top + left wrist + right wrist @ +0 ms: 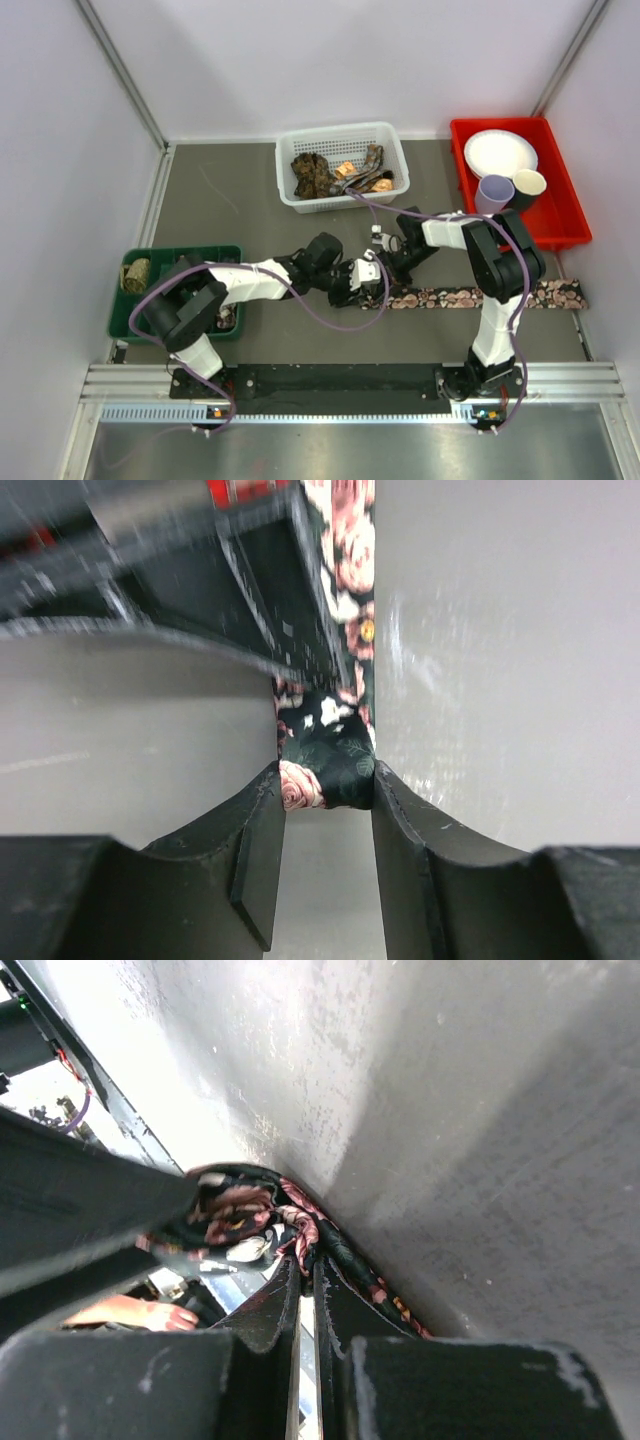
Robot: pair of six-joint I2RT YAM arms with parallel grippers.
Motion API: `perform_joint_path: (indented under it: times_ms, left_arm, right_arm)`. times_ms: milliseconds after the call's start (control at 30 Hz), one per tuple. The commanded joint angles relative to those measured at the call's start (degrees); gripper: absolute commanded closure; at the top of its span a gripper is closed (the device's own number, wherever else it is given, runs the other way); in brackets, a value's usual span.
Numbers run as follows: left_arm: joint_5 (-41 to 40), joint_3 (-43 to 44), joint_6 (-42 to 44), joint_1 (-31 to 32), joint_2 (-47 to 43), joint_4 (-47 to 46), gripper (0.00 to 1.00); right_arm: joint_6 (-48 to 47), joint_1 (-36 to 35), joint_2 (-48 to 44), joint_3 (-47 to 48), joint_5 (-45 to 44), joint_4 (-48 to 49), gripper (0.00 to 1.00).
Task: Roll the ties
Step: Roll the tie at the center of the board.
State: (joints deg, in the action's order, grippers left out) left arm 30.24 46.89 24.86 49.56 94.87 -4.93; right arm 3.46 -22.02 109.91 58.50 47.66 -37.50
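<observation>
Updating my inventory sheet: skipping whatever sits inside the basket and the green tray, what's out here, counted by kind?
Containers: 3 (white basket, green tray, red bin)
Cups: 2 (lavender cup, cream cup)
Plates: 1 (white plate)
Ties on the table: 1 (floral tie)
Total: 7

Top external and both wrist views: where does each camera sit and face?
Top external: overhead behind the bases, looking down on table, white basket, floral tie; left arm and right arm show.
Left wrist: on the left arm, looking past the left gripper part open at the tie's rolled end.
Right wrist: on the right arm, looking past the right gripper pinching the tie's fabric.
Shared: all three views show the floral tie.
</observation>
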Motion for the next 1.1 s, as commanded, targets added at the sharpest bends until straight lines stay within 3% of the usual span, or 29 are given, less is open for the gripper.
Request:
perform_joint_path:
  times_ms: [0, 367, 633, 900, 1067]
  left_arm:
    - [2.81, 4.34, -2.63, 1.06, 0.57, -4.39, 0.59]
    - [0.88, 8.91, -3.24, 2.91, 9.63, -3.43, 0.60]
    - [-2.37, 7.42, 4.49, 2.91, 10.69, 6.49, 0.62]
    - [-4.31, 7.95, 5.11, 2.91, 13.31, 10.46, 0.60]
    - [-5.71, 9.18, 6.60, 2.91, 14.64, 14.24, 0.69]
  right_arm:
    - [-1.18, -1.53, 2.42, 1.00, -5.47, 1.55, 1.00]
    - [-0.92, -1.53, 2.24, 0.65, -5.29, 1.72, 1.00]
    - [-0.91, -1.62, 2.07, 0.56, -5.03, 1.81, 1.00]
    - [-1.00, -1.62, 2.15, 0.56, -3.72, 1.72, 1.00]
    - [-2.41, -1.36, 0.40, 1.97, -2.58, -1.78, 0.98]
